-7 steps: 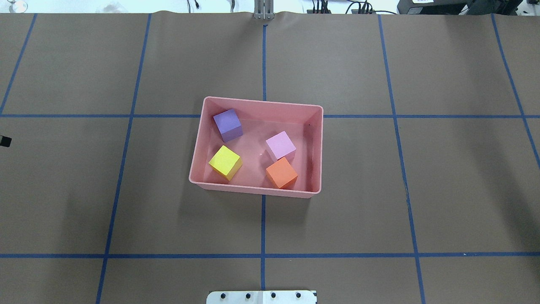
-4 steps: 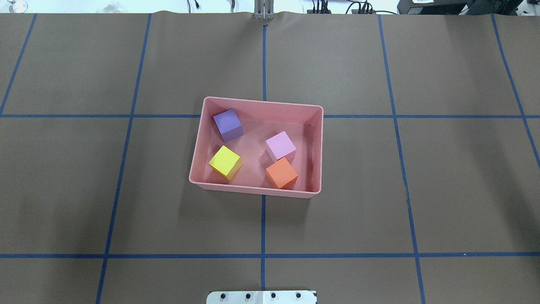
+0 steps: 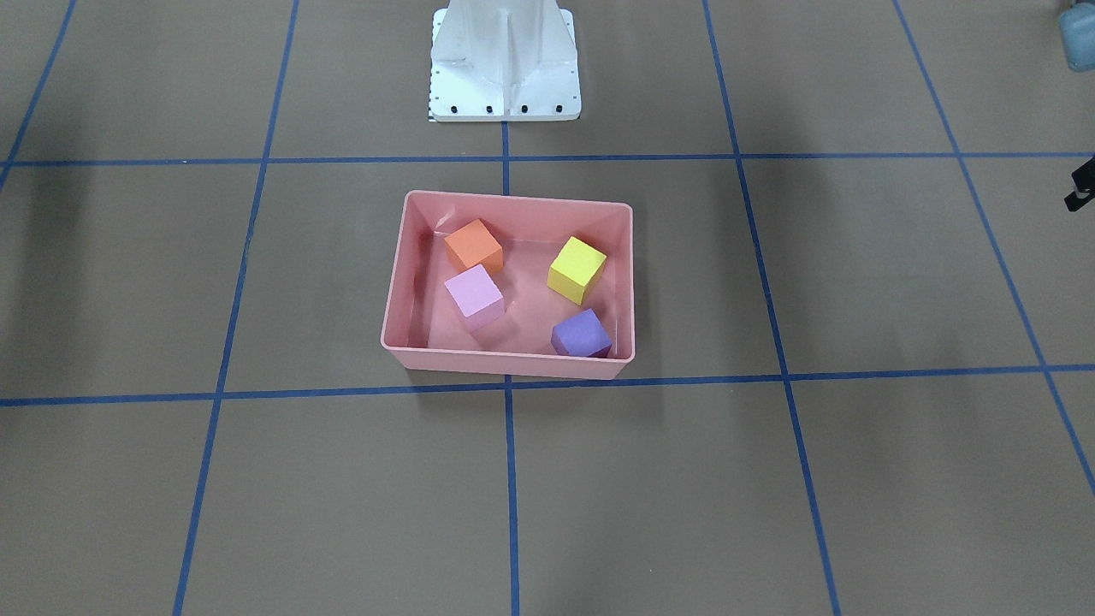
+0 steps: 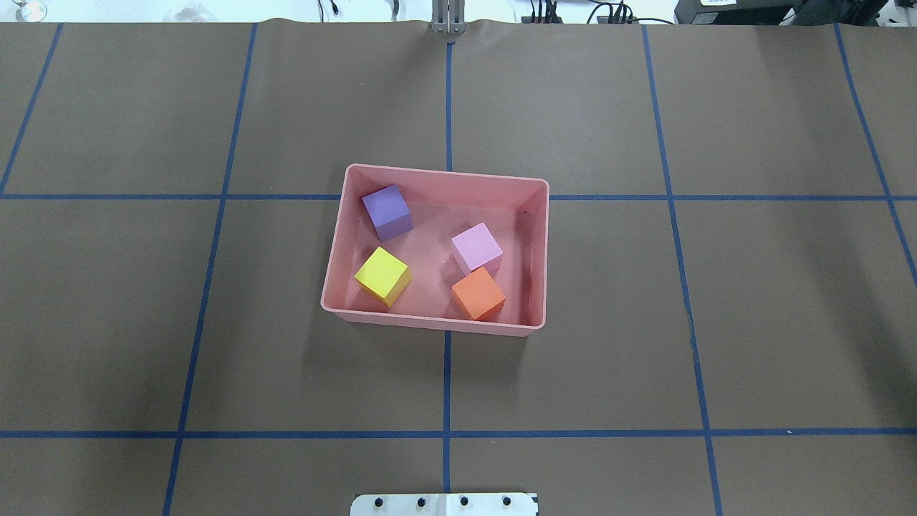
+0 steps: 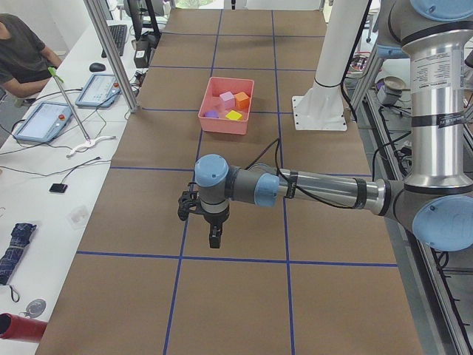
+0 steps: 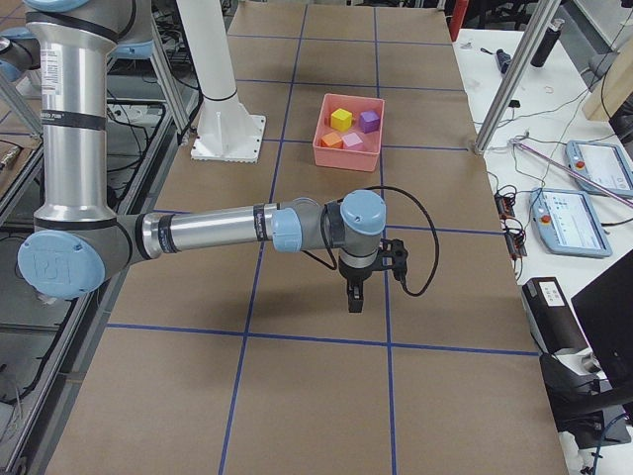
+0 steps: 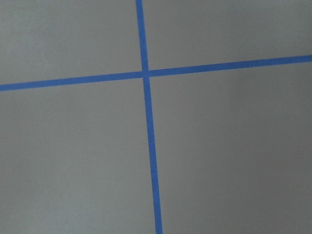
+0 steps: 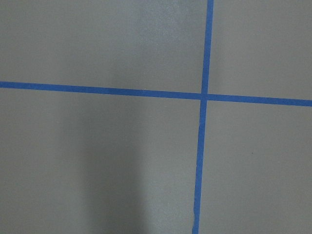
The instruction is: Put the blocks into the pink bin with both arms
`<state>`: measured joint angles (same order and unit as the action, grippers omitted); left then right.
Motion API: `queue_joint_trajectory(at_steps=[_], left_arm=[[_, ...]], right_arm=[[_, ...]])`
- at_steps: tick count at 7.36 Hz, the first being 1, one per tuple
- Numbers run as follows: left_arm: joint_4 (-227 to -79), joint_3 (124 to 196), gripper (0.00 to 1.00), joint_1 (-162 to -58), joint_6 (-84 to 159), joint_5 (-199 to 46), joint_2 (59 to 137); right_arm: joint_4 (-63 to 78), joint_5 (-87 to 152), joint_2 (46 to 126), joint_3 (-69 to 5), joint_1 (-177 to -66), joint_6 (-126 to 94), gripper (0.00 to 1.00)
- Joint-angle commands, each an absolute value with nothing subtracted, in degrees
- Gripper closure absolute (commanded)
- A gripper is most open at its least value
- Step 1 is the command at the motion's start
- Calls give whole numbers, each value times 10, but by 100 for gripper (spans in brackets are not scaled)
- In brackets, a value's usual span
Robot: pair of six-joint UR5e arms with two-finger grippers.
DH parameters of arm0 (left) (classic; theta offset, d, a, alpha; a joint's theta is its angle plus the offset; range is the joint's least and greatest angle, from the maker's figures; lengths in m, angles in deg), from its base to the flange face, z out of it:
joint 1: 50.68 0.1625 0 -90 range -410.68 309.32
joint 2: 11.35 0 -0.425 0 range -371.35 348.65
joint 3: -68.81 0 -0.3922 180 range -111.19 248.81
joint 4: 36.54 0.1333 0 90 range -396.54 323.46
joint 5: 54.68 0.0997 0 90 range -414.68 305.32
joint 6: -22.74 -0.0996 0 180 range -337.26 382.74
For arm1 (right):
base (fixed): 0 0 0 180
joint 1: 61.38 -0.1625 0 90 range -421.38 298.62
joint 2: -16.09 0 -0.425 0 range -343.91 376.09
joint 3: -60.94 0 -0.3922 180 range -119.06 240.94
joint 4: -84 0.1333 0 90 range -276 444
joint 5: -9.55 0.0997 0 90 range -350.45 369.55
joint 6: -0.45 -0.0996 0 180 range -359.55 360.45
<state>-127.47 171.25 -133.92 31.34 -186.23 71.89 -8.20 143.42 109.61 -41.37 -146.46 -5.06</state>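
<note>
Four blocks point(image 4: 387, 208) in crosswise pink bin point(image 4: 537, 251)

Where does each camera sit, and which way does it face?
Front-facing: across the table, looking down at the pink bin and white pedestal.
Overhead: behind the robot, down on the bin; pedestal foot shows.
Exterior left: table end; left arm, left gripper near.
Exterior right: opposite end; right arm, right gripper near.
Left wrist: down on a tape cross; no body.
Right wrist: another tape cross; no body.
Shared: front-facing and overhead both show four blocks binned.
</note>
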Motion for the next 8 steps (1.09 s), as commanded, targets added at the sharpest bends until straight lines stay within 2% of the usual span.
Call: queue_joint_trajectory(at_steps=[1, 3, 8], left_arm=[[-1265, 1696, 0, -1347, 316, -1885, 717], [-1269, 1673, 0, -1348, 316, -1891, 723], [-1263, 1667, 0, -1359, 335, -1910, 737]], right_arm=[[-82, 1437, 1100, -412, -1465, -51, 0], [-82, 1435, 1103, -410, -1465, -51, 0], [-81, 1436, 1102, -399, -1465, -60, 0]])
